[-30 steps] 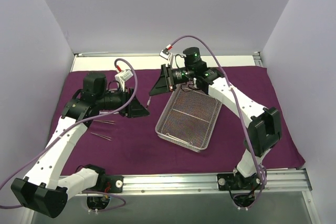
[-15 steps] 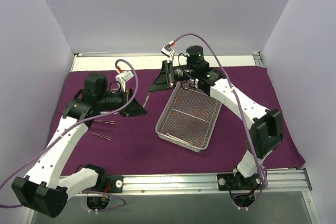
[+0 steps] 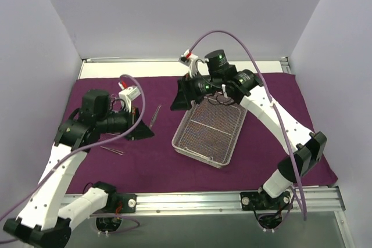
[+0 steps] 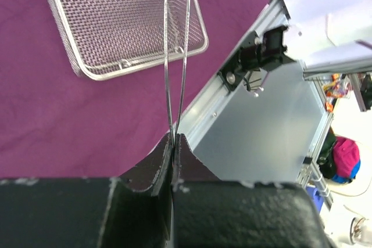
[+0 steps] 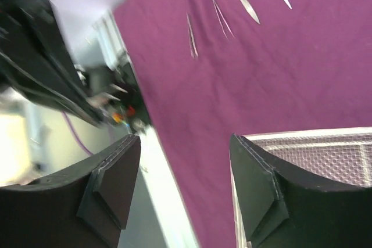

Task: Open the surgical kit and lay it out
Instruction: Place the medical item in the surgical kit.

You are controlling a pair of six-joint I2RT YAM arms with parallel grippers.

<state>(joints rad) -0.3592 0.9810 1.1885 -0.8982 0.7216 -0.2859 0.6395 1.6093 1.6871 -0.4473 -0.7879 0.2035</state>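
left hand (image 4: 173, 143) squeezes thin metal tweezers (image 4: 176, 56), left of wire tray (image 3: 196, 155) | right hand (image 5: 185, 143) spread wide, nothing in it, by tray's far corner | tray sits on purple cloth (image 3: 145, 166)

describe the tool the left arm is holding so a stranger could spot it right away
Start at the purple cloth and find the wire tray near its middle. Just left of the tray, the left gripper pinches thin silver tweezers. The other tools lie flat on the cloth; only this one is held up.
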